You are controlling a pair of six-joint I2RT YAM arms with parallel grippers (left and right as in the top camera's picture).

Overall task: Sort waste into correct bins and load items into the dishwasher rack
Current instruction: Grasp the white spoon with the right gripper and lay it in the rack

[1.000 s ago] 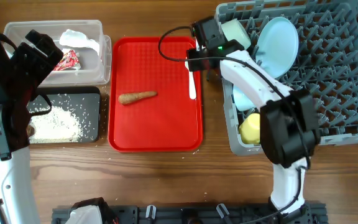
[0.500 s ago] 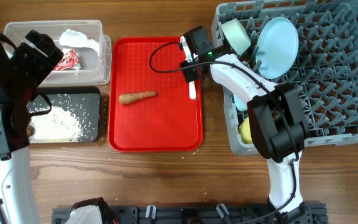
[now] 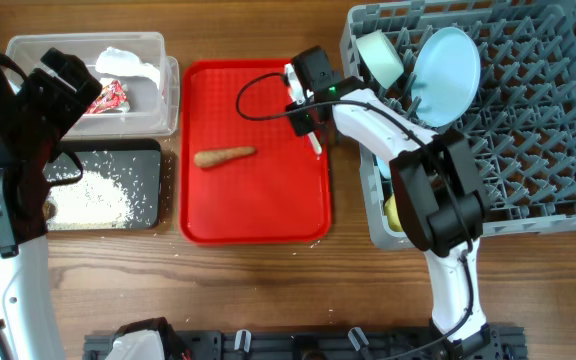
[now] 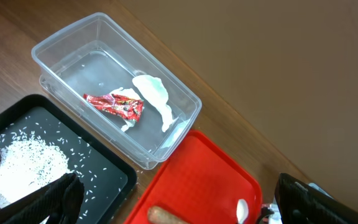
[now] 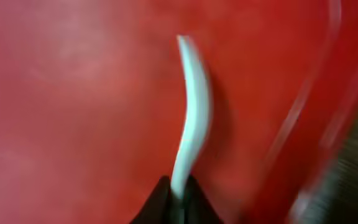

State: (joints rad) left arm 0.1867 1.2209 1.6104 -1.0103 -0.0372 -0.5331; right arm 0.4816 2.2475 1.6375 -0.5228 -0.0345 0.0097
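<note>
The right jaws are clenched on the white plastic spoon (image 5: 193, 106), which runs toward 12 o'clock from them. It sits at the red tray's (image 3: 253, 215) 3 o'clock rim, beside the dishwasher rack (image 3: 528, 130). Bare tray lies toward 9 o'clock. The left jaws hang released.

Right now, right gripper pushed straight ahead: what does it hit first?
Probably the red tray: the right gripper is shut on the white spoon, which leads onto it. Blurred, so depth is unclear.

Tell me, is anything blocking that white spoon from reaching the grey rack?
Nothing loose. The right claw grips the white spoon at the red tray's edge; only the rack's own wall lies between.
</note>
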